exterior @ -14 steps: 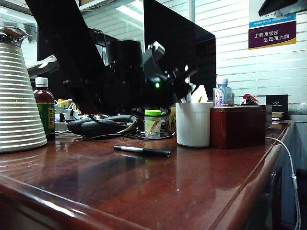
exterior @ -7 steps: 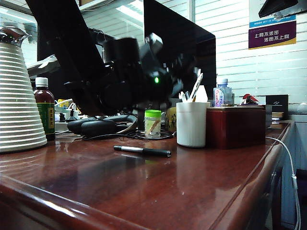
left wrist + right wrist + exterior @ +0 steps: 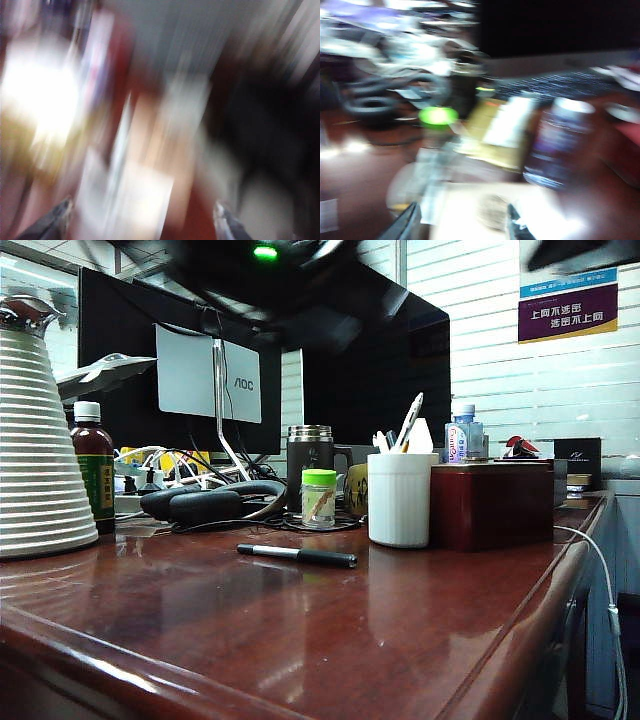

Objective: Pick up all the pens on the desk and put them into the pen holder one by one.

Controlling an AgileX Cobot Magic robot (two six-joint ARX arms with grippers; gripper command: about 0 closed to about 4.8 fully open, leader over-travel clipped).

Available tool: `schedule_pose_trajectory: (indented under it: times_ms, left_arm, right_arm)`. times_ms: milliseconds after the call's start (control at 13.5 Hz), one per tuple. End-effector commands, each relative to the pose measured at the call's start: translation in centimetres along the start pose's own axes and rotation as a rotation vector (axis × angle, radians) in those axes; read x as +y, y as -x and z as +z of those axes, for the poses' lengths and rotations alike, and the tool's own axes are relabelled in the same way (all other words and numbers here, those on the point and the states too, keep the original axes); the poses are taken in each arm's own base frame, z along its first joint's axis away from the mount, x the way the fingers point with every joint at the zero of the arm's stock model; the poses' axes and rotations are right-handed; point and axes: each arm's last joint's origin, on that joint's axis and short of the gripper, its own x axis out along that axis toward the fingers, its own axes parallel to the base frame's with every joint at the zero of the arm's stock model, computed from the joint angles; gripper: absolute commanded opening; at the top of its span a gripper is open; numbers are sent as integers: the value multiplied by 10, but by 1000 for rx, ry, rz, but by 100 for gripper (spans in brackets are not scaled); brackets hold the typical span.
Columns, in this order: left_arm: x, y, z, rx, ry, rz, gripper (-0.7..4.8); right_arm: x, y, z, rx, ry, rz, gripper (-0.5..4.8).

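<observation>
A black marker with a white label (image 3: 297, 555) lies on the reddish-brown desk (image 3: 330, 640), in front of the white ribbed pen holder (image 3: 403, 498). A white pen (image 3: 410, 423) leans out of the holder among other tips. My left arm (image 3: 270, 275) is a dark blur high above the desk, at the top of the exterior view. In the smeared left wrist view, my left gripper (image 3: 141, 225) has its fingers wide apart with nothing gripped. My right gripper (image 3: 461, 225) also stands open, over a pale blur; only a dark part of the right arm (image 3: 575, 252) shows, up at the exterior view's right corner.
A dark red box (image 3: 493, 505) touches the holder's right side. Behind stand a green-capped jar (image 3: 319, 498), a steel-rimmed tumbler (image 3: 309, 465), a water bottle (image 3: 462, 436), cables and monitors. A ribbed white jug (image 3: 40, 450) and a dark bottle (image 3: 92, 468) stand at the left.
The left arm has swung from beside the pen holder up to the top of the view. Its gripper opened, and the white pen now stands in the holder. The marker has not moved.
</observation>
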Motion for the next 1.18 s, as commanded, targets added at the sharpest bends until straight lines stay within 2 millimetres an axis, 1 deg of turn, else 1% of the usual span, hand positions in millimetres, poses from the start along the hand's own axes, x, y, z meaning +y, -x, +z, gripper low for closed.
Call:
schedule_pose_trajectory:
  times_ms: [74,148,222,295,369,443,517,591,739,886,1034,1182]
  left_arm:
    - [2,37,-34,503,110,171,377]
    - [1,46,-42,631,95,251,377]
    - [1,52,-49,732,76,298,377]
    - [0,57,-53,805,66,327,378]
    - [0,60,-56,852,63,356,401]
    - [0,64,-58,898,54,394,409]
    - [-1,67,-60,935,46,421,439]
    - [-2,71,-58,948,42,430,479]
    - [-4,77,-51,914,35,434,479]
    - [-7,83,-45,894,11,430,479]
    - [-8,86,-43,896,-2,435,479]
    - [-9,87,-44,921,-16,440,479]
  right_arm:
    - [32,-37,-12,41,45,241,222]
    - [50,-60,-23,100,51,321,222]
    - [64,-82,-33,168,41,384,225]
    - [79,-108,-45,270,41,452,226]
    - [91,-128,-56,355,68,507,226]
    - [101,-147,-65,424,96,549,232]
    - [110,-162,-72,480,118,568,241]
    - [122,-178,-82,526,148,578,272]
    - [132,-190,-96,567,181,564,285]
    - [141,-197,-113,628,211,546,285]
    - [146,-202,-129,683,237,508,285]
    - [148,-206,-142,720,237,508,283]
